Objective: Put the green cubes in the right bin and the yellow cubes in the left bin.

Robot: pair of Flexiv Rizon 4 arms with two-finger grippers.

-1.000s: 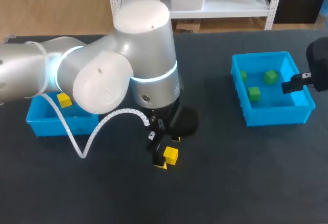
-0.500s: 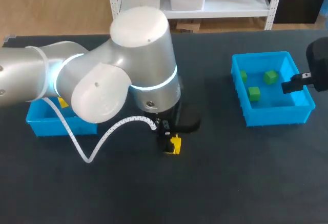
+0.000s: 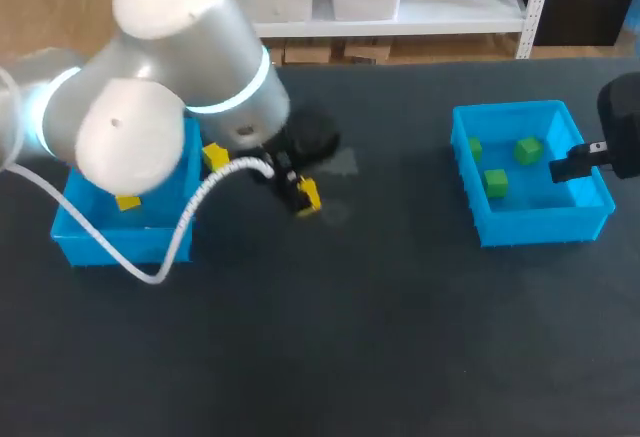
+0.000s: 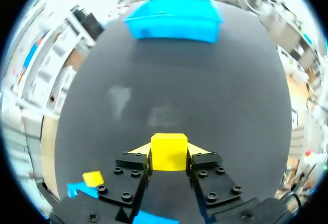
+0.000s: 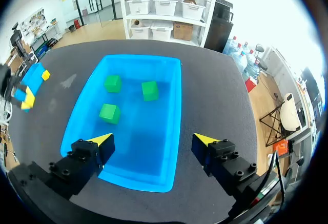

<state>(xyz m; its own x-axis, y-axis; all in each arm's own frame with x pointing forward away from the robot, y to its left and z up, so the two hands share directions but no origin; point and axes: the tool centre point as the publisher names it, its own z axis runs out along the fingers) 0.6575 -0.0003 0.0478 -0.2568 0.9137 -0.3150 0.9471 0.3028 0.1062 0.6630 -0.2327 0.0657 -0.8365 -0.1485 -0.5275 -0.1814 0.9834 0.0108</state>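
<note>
Left pincer gripping yellow cube, right pincer wide; left bin partly behind left arm

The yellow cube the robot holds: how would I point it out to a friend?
Start at the blue left bin on the table, under the silver left arm. Just to the bin's right, that arm's end effector pinches one yellow cube. It alone hangs above the table; the other yellow cubes lie in the bin.

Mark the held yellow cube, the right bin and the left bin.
held yellow cube [image 4: 168, 152], left wrist view, face toward the camera
right bin [image 3: 540, 225], head view, near wall
left bin [image 3: 95, 242], head view, near wall
</note>
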